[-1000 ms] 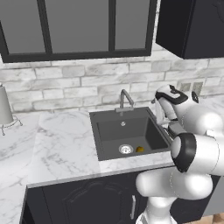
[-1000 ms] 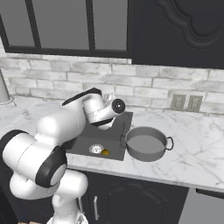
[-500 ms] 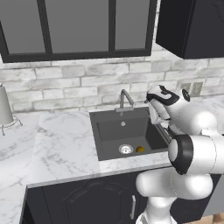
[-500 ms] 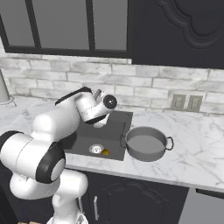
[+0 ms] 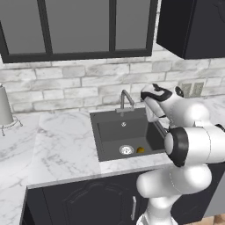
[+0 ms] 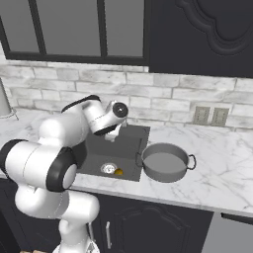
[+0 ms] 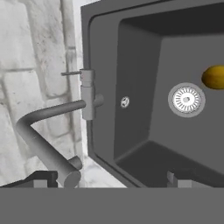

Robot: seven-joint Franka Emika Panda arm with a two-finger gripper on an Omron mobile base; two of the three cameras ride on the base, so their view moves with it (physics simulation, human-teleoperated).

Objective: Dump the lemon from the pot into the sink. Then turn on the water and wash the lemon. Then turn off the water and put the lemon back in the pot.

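Gripper [image 7: 113,180]: over the sink's back edge, near the faucet; its two dark tips stand well apart with nothing between them.
Faucet [image 7: 52,131]: just ahead of the gripper in the hand view, the spout's end right by one tip; I can't say whether they touch. Thin lever sticking out from the post. No stream from the spout.
Sink [image 5: 110,132]: dark basin below the gripper, set in the marble counter [image 5: 61,145].
Drain [image 7: 187,99]: silver ring on the sink floor, beyond the gripper.
Lemon [image 7: 214,77]: lying on the sink floor just beside the drain, well apart from the gripper; in the right base view it sits at the front of the basin [image 6: 118,172].
Pot [image 6: 165,162]: upright on the counter, just to the right of the sink, looks empty.
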